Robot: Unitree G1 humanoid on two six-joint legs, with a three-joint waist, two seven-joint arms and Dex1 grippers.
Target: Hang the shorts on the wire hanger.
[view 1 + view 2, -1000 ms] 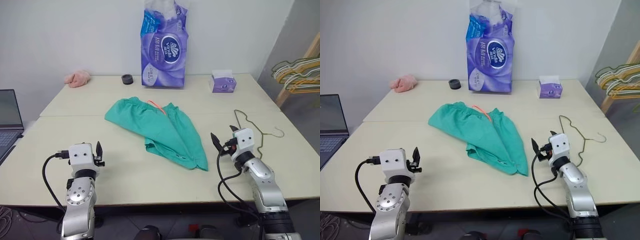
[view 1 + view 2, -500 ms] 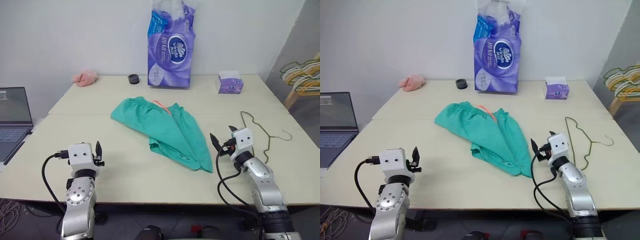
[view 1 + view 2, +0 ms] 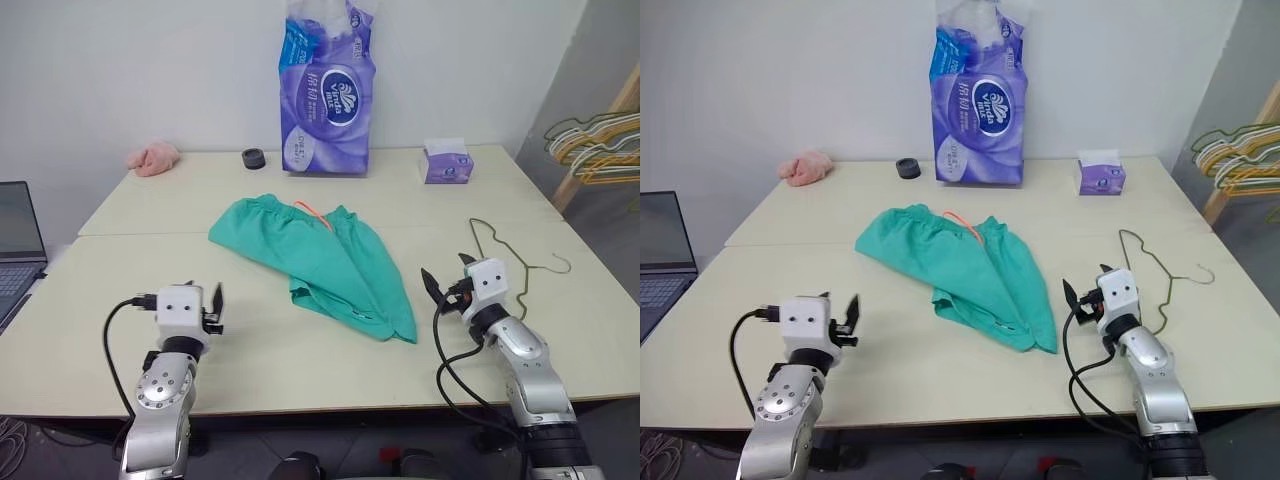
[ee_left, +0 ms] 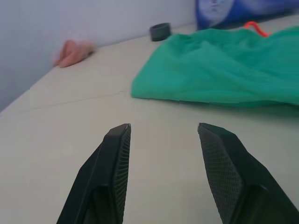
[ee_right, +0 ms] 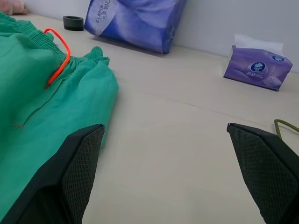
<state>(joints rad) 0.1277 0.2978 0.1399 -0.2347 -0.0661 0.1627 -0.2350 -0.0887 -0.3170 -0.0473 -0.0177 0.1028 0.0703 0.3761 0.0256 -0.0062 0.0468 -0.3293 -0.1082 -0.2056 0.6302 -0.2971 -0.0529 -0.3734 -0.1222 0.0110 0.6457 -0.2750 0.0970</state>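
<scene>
Shorts (image 3: 318, 263) lie flat in the middle of the table (image 3: 250, 360), their long axis running diagonally: the gathered waistband with its orange drawstring (image 3: 314, 213) points toward the far side and the tall purple tissue pack (image 3: 326, 95), while the leg hems point toward the near right edge. Just to the right of the shorts, the wire hanger (image 3: 515, 262) rests flat on the table, well apart from the fabric, its long side running front to back and its hook curling away to the right. The right gripper (image 3: 446, 279) hovers between the shorts' leg hems and the hanger, fingers spread wide with nothing between them. The left gripper (image 4: 163, 175) hovers low over bare table to the near left of the shorts, aimed at the fabric's edge, fingers parted and holding nothing. Behind the shorts, near the wall, sit a pink cloth (image 3: 153, 157), a small black ring (image 3: 254, 158) and a small purple tissue box (image 3: 446, 165).
</scene>
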